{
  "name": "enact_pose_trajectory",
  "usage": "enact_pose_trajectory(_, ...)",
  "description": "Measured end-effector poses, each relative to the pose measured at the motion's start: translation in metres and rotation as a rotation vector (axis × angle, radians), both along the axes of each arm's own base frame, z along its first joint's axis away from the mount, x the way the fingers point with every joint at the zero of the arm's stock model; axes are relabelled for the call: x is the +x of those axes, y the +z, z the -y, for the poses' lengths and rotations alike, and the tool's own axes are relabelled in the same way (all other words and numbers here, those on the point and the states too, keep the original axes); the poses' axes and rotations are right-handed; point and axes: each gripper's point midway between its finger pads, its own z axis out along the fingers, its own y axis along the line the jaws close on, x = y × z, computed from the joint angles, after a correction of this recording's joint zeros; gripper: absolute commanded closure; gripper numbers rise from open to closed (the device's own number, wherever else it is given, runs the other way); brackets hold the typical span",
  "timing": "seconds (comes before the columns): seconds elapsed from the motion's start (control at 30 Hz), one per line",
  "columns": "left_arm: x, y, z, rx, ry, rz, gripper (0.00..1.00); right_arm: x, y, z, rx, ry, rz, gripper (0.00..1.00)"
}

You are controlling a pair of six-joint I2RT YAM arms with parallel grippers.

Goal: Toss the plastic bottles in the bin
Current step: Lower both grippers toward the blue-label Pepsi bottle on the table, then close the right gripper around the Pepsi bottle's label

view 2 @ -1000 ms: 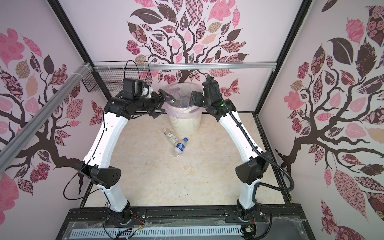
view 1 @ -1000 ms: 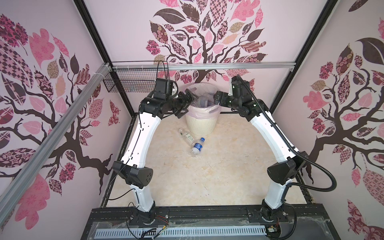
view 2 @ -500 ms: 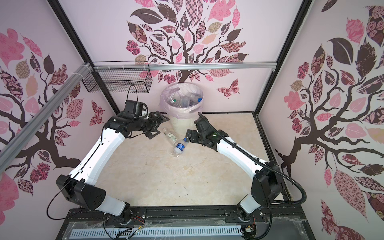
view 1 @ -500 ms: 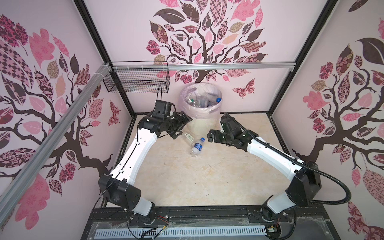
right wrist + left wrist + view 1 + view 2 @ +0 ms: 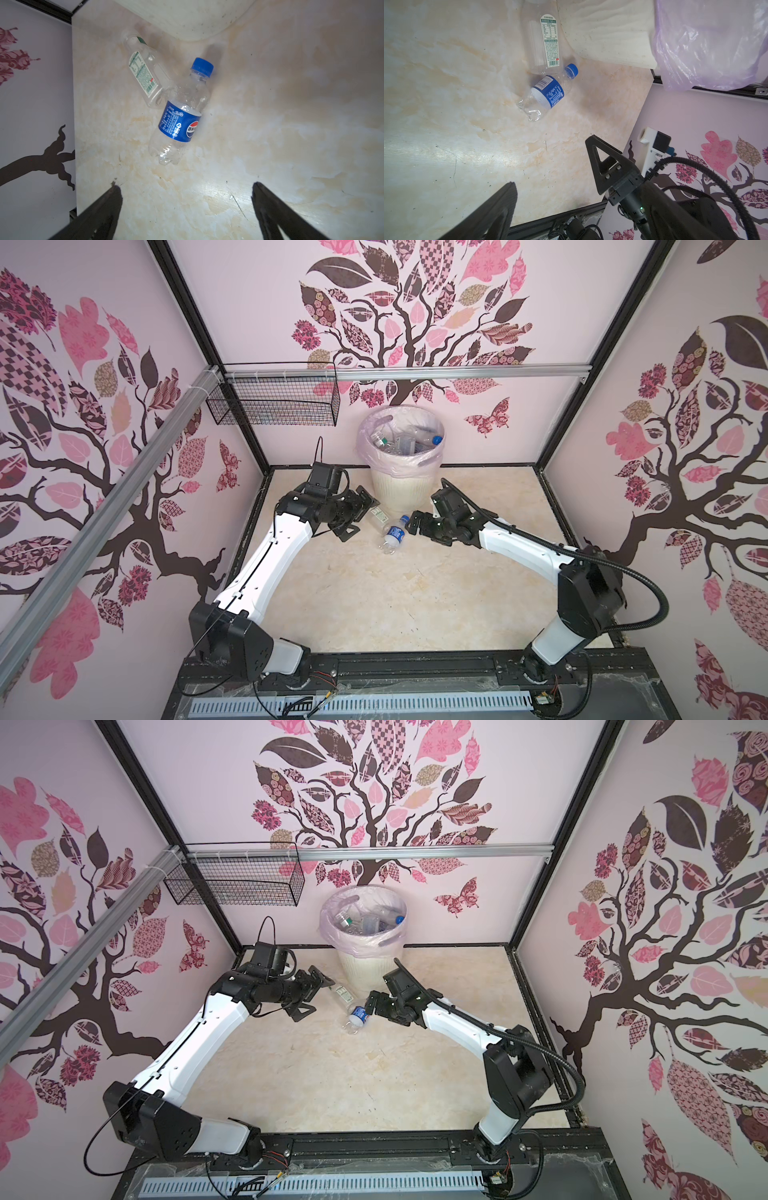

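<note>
Down from the bin [image 5: 399, 493], we now flank the remaining Pepsi bottle [image 5: 394, 533] and white-labelled bottle [image 5: 377, 513], both jaws wide open, empty.

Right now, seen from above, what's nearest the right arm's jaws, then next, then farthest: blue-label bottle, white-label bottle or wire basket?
1. The blue-label bottle: lying just in front of them.
2. The white-label bottle: a little past it, leftward.
3. The wire basket: up on the back rail, far left.
</note>
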Motion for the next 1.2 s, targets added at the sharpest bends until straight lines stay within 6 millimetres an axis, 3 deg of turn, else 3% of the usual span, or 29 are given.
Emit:
enact_pose_trajectory(0.13,0.0,-0.002,0.002,-0.029,-0.007,0.002,0.03,-0.002,-0.023,-0.018,-0.031,0.026,-0.063,0.01)
enact_pose_trajectory(0.4,-0.006,-0.016,-0.012,-0.079,0.026,-0.033,0.03,0.008,-0.035,-0.063,-0.022,0.065,-0.109,0.08)
enact_pose_trajectory(0.57,-0.01,-0.004,-0.026,-0.111,0.078,-0.012,0.03,0.009,-0.058,-0.067,-0.067,0.056,-0.165,0.12)
enact_pose_trajectory(0.67,-0.015,0.004,-0.024,-0.135,0.076,0.001,0.03,0.005,-0.068,-0.065,-0.092,0.044,-0.189,0.14)
enact_pose_trajectory(0.97,-0.024,0.0,-0.013,-0.152,0.049,-0.025,0.03,0.004,-0.072,-0.078,-0.083,0.042,-0.195,0.21)
enact_pose_trajectory(1.2,-0.028,-0.002,-0.005,-0.157,0.033,-0.038,0.03,0.002,-0.092,-0.075,-0.119,0.038,-0.233,0.3)
